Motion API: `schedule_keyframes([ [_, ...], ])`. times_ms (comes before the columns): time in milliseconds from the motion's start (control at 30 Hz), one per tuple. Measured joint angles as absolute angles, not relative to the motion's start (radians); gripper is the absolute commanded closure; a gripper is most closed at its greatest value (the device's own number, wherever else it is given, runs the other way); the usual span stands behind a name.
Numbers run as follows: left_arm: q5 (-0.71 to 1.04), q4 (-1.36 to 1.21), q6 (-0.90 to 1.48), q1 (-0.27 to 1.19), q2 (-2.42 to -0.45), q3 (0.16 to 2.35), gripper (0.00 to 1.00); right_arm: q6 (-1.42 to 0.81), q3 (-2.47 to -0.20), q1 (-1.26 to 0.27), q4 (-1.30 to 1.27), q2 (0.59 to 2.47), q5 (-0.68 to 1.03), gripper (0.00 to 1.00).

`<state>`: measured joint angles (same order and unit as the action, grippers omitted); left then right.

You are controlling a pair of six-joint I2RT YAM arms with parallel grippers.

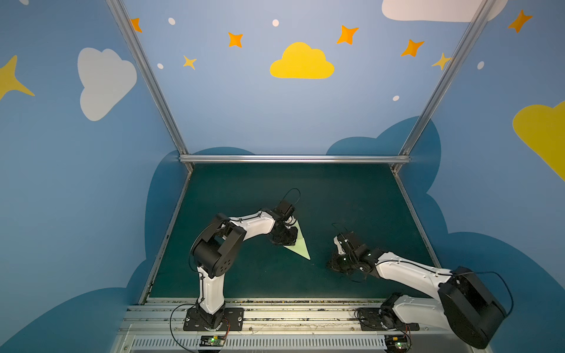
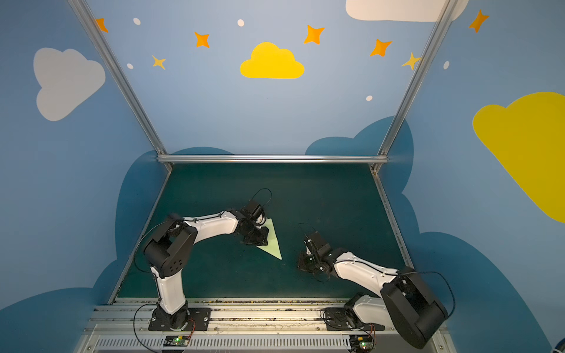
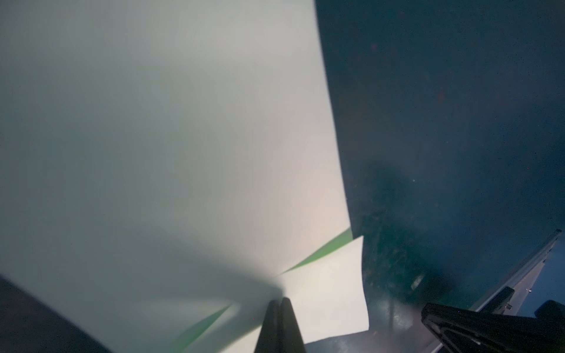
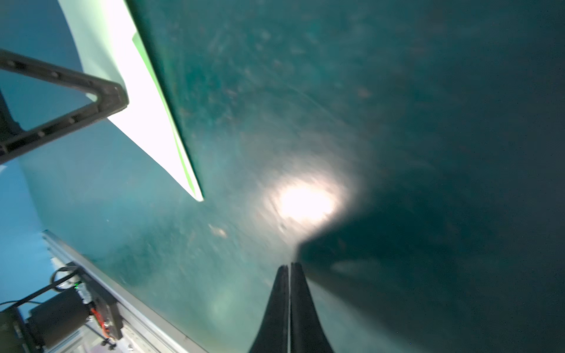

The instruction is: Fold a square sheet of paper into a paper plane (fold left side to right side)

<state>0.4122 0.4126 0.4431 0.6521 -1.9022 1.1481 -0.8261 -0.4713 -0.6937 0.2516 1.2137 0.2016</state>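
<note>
The square sheet of paper (image 1: 301,244) (image 2: 273,241) is pale green and lies on the dark green mat, creased into a narrow pointed triangle with its tip toward the front. My left gripper (image 1: 286,240) (image 2: 256,240) is shut, with its tips (image 3: 279,301) resting on the paper's left part where two folded flaps meet; nothing is between the fingers. The arm hides the paper's left edge in both top views. My right gripper (image 1: 334,264) (image 2: 302,263) (image 4: 289,264) is shut and empty, low over bare mat to the right of the paper's tip (image 4: 198,197).
An aluminium rail (image 1: 275,305) with both arm bases runs along the mat's front edge, and a frame bar (image 1: 293,159) runs along the back. Blue walls close the sides. The left gripper's black frame (image 4: 61,101) shows in the right wrist view.
</note>
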Motion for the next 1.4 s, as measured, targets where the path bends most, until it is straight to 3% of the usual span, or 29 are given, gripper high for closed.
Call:
schedule_keyframes([
  [133, 0.414, 0.409, 0.453, 0.698, -1.864, 1.105, 0.93, -0.783, -0.514, -0.689, 0.319, 1.187, 0.197, 1.00],
  [400, 0.390, 0.357, 0.561, 0.653, -1.592, 0.960, 0.48, -0.664, -0.670, -0.690, 0.350, 1.303, 0.264, 1.00],
  [533, 0.395, 0.278, 0.661, 0.580, -1.500, 0.877, 0.36, -0.624, -0.761, -0.698, 0.350, 1.399, 0.292, 1.00],
  [867, 0.451, 0.160, 0.795, 0.517, -1.526, 0.793, 0.36, -0.581, -0.916, -0.717, 0.341, 1.571, 0.313, 1.00],
  [1100, 0.469, 0.105, 0.805, 0.517, -1.589, 0.807, 0.46, -0.575, -0.935, -0.717, 0.339, 1.611, 0.312, 0.99],
  [1400, 0.482, 0.091, 0.791, 0.517, -1.661, 0.858, 0.58, -0.544, -0.935, -0.723, 0.342, 1.612, 0.295, 0.74],
])
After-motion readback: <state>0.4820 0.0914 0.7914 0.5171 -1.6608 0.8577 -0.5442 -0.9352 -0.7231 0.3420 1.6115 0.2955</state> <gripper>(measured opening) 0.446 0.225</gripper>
